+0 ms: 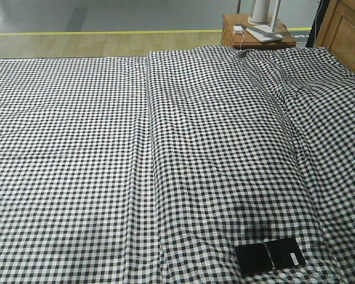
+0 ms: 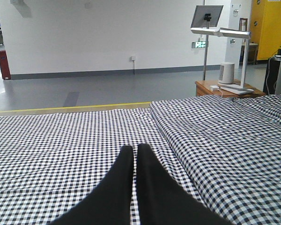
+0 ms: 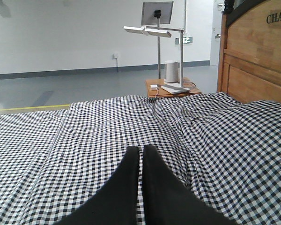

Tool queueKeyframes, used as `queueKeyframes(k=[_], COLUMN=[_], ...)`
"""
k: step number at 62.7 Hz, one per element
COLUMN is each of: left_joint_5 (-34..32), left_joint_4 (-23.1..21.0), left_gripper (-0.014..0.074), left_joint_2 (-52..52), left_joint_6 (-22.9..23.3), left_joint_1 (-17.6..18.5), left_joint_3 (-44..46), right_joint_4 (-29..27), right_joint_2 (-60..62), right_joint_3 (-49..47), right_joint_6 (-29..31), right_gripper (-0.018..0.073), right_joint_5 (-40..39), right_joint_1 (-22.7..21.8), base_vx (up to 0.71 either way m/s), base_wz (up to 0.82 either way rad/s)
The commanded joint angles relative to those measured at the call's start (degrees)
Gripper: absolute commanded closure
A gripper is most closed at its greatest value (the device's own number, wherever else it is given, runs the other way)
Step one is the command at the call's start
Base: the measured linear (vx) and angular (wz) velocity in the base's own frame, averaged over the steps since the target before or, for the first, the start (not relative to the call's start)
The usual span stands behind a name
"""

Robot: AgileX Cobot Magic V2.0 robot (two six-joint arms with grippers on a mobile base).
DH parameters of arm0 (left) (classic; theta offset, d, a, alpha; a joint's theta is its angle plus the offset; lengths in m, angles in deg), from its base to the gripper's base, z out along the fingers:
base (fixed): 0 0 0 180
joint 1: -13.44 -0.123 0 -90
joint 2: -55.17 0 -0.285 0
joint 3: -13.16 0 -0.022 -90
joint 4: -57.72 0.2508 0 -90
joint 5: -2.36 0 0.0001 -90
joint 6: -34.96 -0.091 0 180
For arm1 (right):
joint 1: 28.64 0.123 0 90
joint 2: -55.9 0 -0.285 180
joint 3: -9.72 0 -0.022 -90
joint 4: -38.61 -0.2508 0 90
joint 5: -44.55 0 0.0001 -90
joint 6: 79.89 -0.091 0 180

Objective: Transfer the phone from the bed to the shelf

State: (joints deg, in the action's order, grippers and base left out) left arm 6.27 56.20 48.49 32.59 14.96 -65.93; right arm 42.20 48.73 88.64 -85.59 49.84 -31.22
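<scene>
No need for clenched, empty black left hand (image 2: 134,150) over wide black-and-white gingham-sheeted bed (image 1: 77,148). Open likewise clenched, empty black right hand (image 3: 141,150) wide, drop onto slim glossy black phone (image 1: 269,255) lying flat at front view's lower right; pinch long edges w/o snagging sheet.

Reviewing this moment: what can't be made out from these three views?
Shelf: can't be identified from these views, so its position is unknown.
Phone: seen in the front view only, absent from both wrist views.
Sticker: front view, print too small to read.
Headboard lettering: right wrist view, cut off by the right edge.
</scene>
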Motion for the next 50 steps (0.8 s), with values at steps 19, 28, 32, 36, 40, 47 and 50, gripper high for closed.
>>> queueKeyframes(k=[19, 28, 32, 36, 40, 47, 50], left_joint_5=[-4.29, -4.29, -4.29, -4.29, -4.29, -4.29, -4.29], left_joint_4=[-0.60, -0.60, -0.60, -0.60, -0.60, -0.60, -0.60], left_gripper=[0.0595, 0.0595, 0.0595, 0.0595, 0.0595, 0.0595, 0.0595], left_joint_2=[0.34, 0.34, 0.34, 0.34, 0.34, 0.34, 0.34], left_joint_6=[0.50, 0.50, 0.50, 0.50, 0.50, 0.50, 0.50], left_joint_1=[-0.11, -0.11, -0.11, -0.11, -0.11, -0.11, -0.11], left_joint_3=[1.38, 1.38, 1.38, 1.38, 1.38, 1.38, 1.38], right_joint_4=[0.47, 0.47, 0.47, 0.55, 0.65, 0.66, 0.66], right_joint_2=[0.76, 0.76, 0.76, 0.76, 0.76, 0.76, 0.76], right_joint_3=[0.39, 0.39, 0.39, 0.39, 0.39, 0.39, 0.39], right_joint_6=[0.41, 0.41, 0.41, 0.47, 0.48, 0.42, 0.42], right_gripper=[0.0565, 0.0565, 0.0565, 0.0565, 0.0565, 0.0565, 0.0565], right_joint_5=[-4.30, -4.30, -4.30, -4.30, -4.41, -4.39, -4.39], right_joint_1=[-0.40, -0.40, -0.40, -0.40, -0.40, -0.40, -0.40], base_vx=[0.00, 0.00, 0.00, 0.00, 0.00, 0.00, 0.00], base_wz=[0.00, 0.00, 0.00, 0.00, 0.00, 0.00, 0.00])
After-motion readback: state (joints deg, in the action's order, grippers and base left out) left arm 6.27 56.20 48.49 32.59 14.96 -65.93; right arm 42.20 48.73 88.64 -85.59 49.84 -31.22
